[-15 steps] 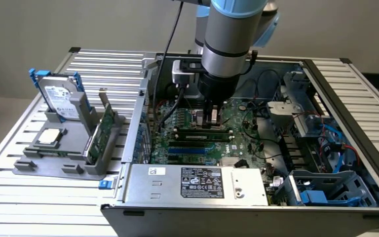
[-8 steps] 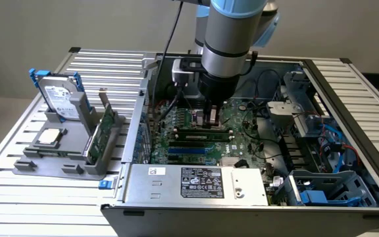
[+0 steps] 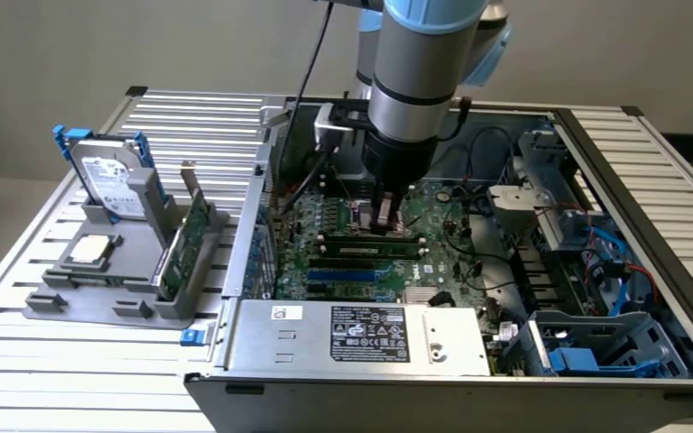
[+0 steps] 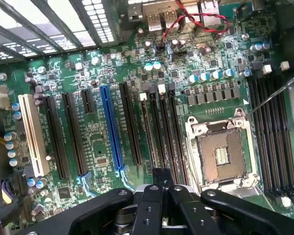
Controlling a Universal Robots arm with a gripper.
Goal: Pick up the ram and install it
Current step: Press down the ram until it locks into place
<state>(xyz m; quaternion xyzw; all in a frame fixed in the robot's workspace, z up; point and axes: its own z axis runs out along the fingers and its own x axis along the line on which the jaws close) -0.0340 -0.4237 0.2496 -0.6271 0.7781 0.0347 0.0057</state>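
Going from the exterior view's left: silver hard drive [image 3: 111, 183] upright in grey holder [image 3: 94, 302], round label unreadable; green expansion card [image 3: 185, 242] beside it. Inside the open computer case [image 3: 635, 225], ram [image 3: 371, 242] lying along motherboard [image 3: 443, 262] slots, gripper [image 3: 385, 219] directly over it, touching or nearly so. Fingers closed. Power supply [image 3: 359, 332] label print illegible.

No text can be read; the power supply label [image 3: 371, 333] print is too small.
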